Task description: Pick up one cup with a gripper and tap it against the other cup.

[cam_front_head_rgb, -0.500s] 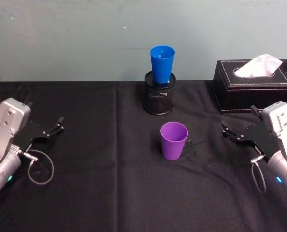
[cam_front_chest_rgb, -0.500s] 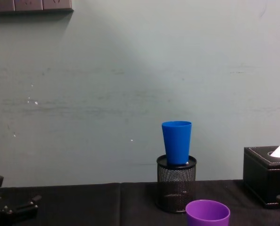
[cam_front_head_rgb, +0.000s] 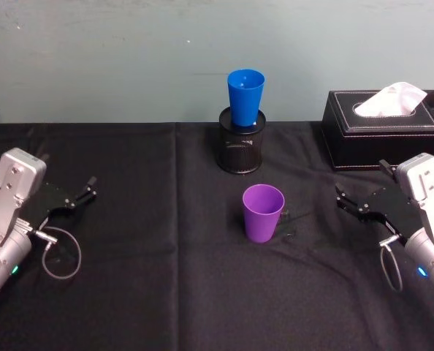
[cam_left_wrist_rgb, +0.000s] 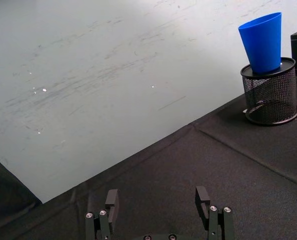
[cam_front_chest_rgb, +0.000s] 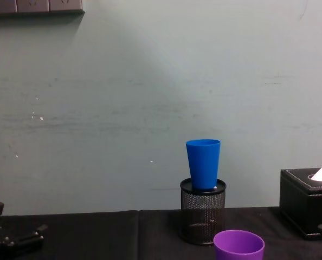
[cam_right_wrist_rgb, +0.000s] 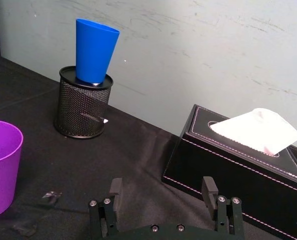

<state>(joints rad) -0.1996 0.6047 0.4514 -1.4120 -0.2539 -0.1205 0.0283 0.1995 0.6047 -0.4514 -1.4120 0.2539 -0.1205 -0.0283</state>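
Well left of the released right claw [cam_front_head_rgb: 343,200] stands the purple cup [cam_front_head_rgb: 264,213].

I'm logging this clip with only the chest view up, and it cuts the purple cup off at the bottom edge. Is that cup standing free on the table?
Observer: Yes. The purple cup stands upright on the black cloth, nearer the robot than the mesh holder, and nothing is touching it.
Operator: Where is the right gripper?
Observer: The right gripper is off to the cup's right, apart from it, with its jaws open.
Operator: And the left?
Observer: The left gripper is at the table's left side, farther from the cup, with its jaws also open.
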